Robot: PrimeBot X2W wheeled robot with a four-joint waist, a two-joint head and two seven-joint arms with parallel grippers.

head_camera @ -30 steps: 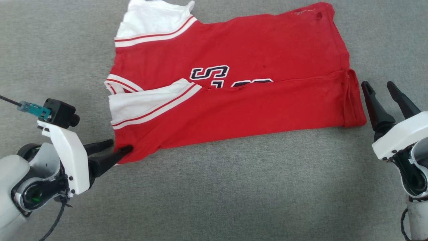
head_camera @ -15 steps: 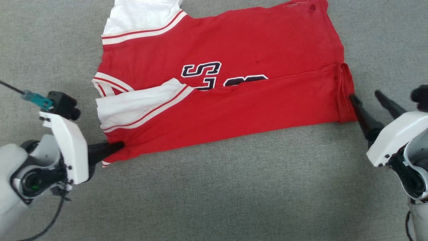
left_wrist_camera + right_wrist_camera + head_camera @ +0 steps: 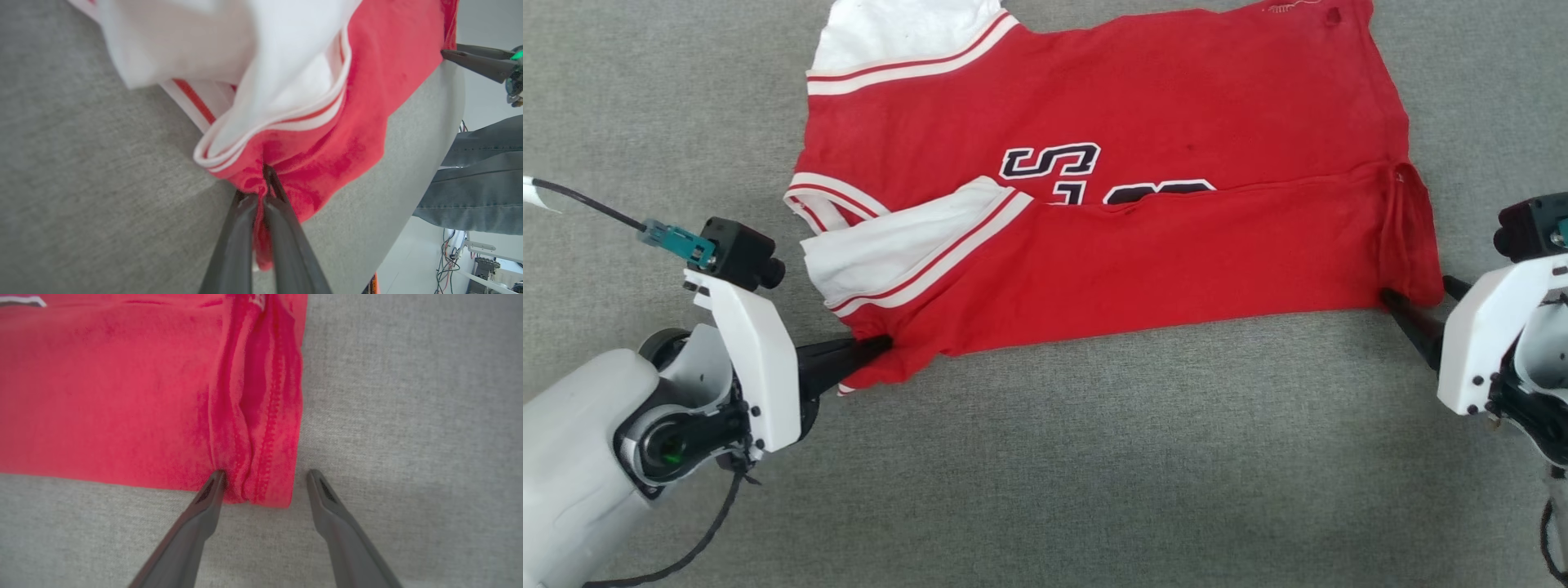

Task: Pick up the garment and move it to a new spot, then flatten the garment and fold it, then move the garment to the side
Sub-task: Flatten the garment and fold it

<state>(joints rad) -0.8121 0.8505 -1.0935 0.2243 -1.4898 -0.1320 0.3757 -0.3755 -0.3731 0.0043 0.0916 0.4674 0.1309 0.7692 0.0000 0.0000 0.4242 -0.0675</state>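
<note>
Red-and-white fabric shirt (image 3: 1143, 269): left gripper (image 3: 882, 345) has just clamped one corner; right gripper (image 3: 265, 473) straddles the other, spread and empty, so the grasp is half-complete.

The only lettering is on the red chest of the garment (image 3: 1143, 98), just above the middle of the head view. It is one dark navy block character (image 3: 1049, 161) with a white outline, reading as an "S", though it could be a "5". Just below it, the tops of further characters (image 3: 1160, 193) in the same style are cut off by the folded-over red panel and cannot be read. A small pale stitched mark (image 3: 1290, 6) at the upper right edge is too small to read.
</note>
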